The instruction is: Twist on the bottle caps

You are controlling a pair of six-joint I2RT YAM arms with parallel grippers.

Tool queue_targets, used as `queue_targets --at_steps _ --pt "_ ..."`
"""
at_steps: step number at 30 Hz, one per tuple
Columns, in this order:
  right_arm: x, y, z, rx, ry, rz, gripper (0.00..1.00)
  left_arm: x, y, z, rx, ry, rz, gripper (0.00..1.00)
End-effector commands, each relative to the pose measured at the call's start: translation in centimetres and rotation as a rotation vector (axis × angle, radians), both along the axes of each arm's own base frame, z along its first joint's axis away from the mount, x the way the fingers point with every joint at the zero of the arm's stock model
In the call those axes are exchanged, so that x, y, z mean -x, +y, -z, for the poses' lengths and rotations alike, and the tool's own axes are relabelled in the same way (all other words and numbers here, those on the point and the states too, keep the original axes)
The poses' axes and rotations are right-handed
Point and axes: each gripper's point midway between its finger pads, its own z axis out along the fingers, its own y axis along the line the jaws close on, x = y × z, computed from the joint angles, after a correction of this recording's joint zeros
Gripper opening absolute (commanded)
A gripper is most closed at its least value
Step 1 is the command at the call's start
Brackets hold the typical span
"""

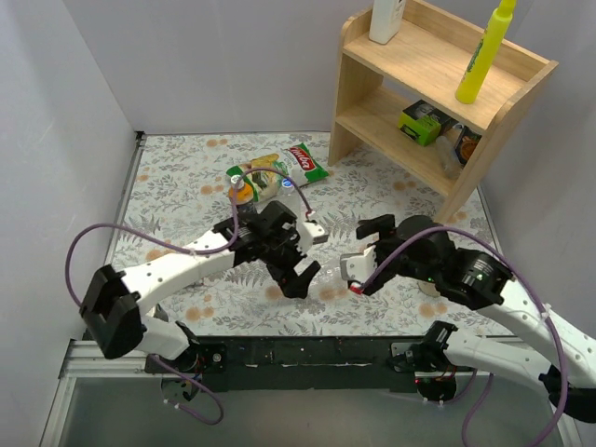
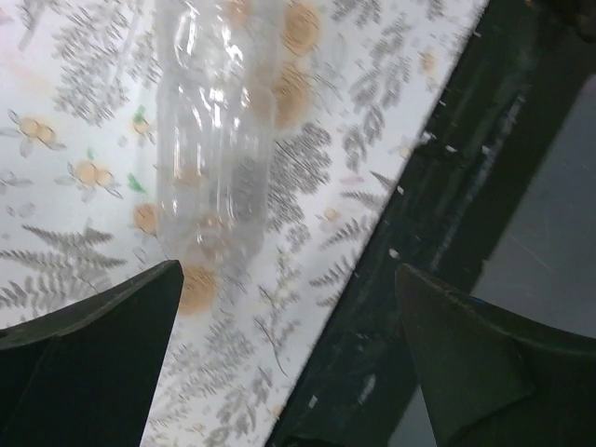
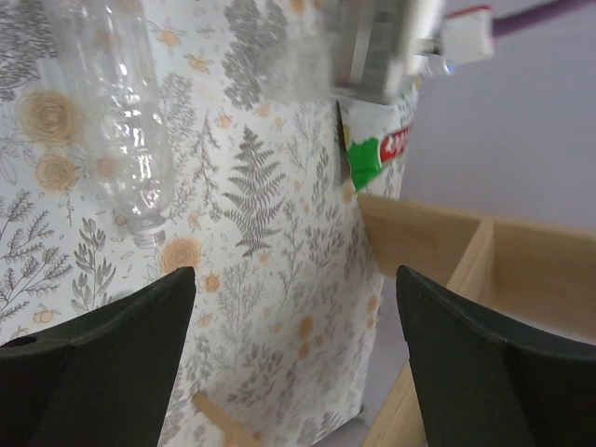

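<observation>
The left gripper [image 2: 289, 275] stood wide open, its two dark fingers [image 2: 93, 358] spread to either side with nothing between them. A clear bottle [image 2: 214, 140] lay on its side on the leaf-patterned surface [image 1: 177, 177], up at about 11 o'clock from that gripper. It was apart from both fingers, its near end just above the tip of the left one. The dark near edge of the surface ran off toward 1 o'clock.

The right gripper [image 3: 296, 275] was open too and gripped nothing. In its wrist view the clear bottle lay flat at about 10 o'clock, its bare, uncapped neck pointing down toward the left finger without touching it. A green and red snack packet [image 3: 372, 154] lay at 12 o'clock, and the wooden shelf [image 3: 466, 251] stood at 2 o'clock.

From above, the two grippers faced each other near the middle of the surface. A small orange bottle [image 1: 244, 191] stood at 11 o'clock from the left gripper, well apart, beside the packets.
</observation>
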Motion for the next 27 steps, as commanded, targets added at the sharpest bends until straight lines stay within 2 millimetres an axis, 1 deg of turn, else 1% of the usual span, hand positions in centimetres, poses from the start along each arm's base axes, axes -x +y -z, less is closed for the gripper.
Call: queue_targets --at_steps 1,2,3,4,5,6,7,8,9,10,12,14,16,18,19,20,21,23,25,26,27 --pt "-2.1 -2.9 0.4 -0.105 0.113 0.240 0.94 -6.6 -3.4 -0.9 -0.035 -0.237 -0.074 0.98" --pt "-2.1 -3.0 0.2 -0.124 0.124 0.239 0.94 -7.3 -3.8 -0.5 -0.058 -0.246 -0.073 0.98" --pt "-2.2 -3.5 -0.1 -0.143 0.119 0.257 0.94 -7.2 -3.8 -0.1 -0.094 -0.220 -0.058 0.98" --pt "-2.2 -3.6 -0.3 -0.153 0.120 0.258 0.94 -7.3 -4.0 2.3 -0.162 -0.165 -0.033 0.98" --pt "-2.1 -3.7 -0.4 -0.168 0.125 0.260 0.94 -7.6 -4.8 1.9 -0.164 -0.156 -0.025 0.98" --pt "-2.3 -4.0 -0.8 -0.184 0.116 0.274 0.94 -7.4 -4.5 2.6 -0.197 -0.129 -0.017 0.98" --pt "-2.3 -4.2 -0.8 -0.187 0.116 0.279 0.94 -7.5 -4.7 3.1 -0.201 -0.123 -0.001 0.98" --pt "-2.5 -4.3 -0.9 -0.193 0.112 0.290 0.94 -7.1 -4.7 3.9 -0.205 -0.109 0.026 0.98" --pt "-2.7 -4.6 -1.1 -0.200 0.101 0.303 0.94 -6.7 -5.3 3.9 -0.177 -0.098 0.059 0.98" --pt "-2.8 -4.7 -1.5 -0.209 0.095 0.307 0.95 -6.5 -5.3 4.3 -0.181 -0.101 0.085 0.98" --pt "-3.0 -5.0 -1.7 -0.212 0.084 0.319 0.94 -5.7 -4.8 5.7 -0.224 -0.068 0.116 0.98" --pt "-3.2 -5.2 -1.9 -0.216 0.076 0.331 0.94 -5.2 -4.5 6.4 -0.244 -0.045 0.143 0.98" --pt "-3.5 -5.5 -1.9 -0.223 0.076 0.350 0.94 -4.4 -3.8 7.4 -0.275 -0.042 0.185 0.98" --pt "-4.0 -5.8 -1.3 -0.220 0.077 0.378 0.95 -3.9 -3.3 8.4 -0.302 -0.040 0.231 0.98" --pt "-4.2 -6.0 -1.2 -0.232 0.084 0.399 0.96 -3.6 -3.2 8.8 -0.304 -0.033 0.246 0.98" --pt "-4.8 -6.3 -1.5 -0.257 0.068 0.441 0.98 -3.5 -3.3 9.0 -0.301 -0.039 0.258 0.98" --pt "-5.3 -6.8 -1.0 -0.270 0.074 0.487 0.98 -3.8 -3.6 9.3 -0.290 -0.061 0.276 0.97" --pt "-5.9 -7.4 -1.0 -0.328 0.103 0.571 0.98 -3.3 -3.6 10.1 -0.300 -0.069 0.318 0.96" --pt "-6.1 -7.7 -0.8 -0.347 0.130 0.615 0.98 -3.4 -3.8 10.9 -0.305 -0.085 0.329 0.94" --pt "-6.1 -7.7 -0.7 -0.363 0.151 0.629 0.98 -3.7 -3.6 11.3 -0.322 -0.090 0.316 0.93" --pt "-6.1 -7.7 -0.5 -0.365 0.164 0.638 0.98 -4.0 -3.9 11.5 -0.324 -0.099 0.298 0.92"
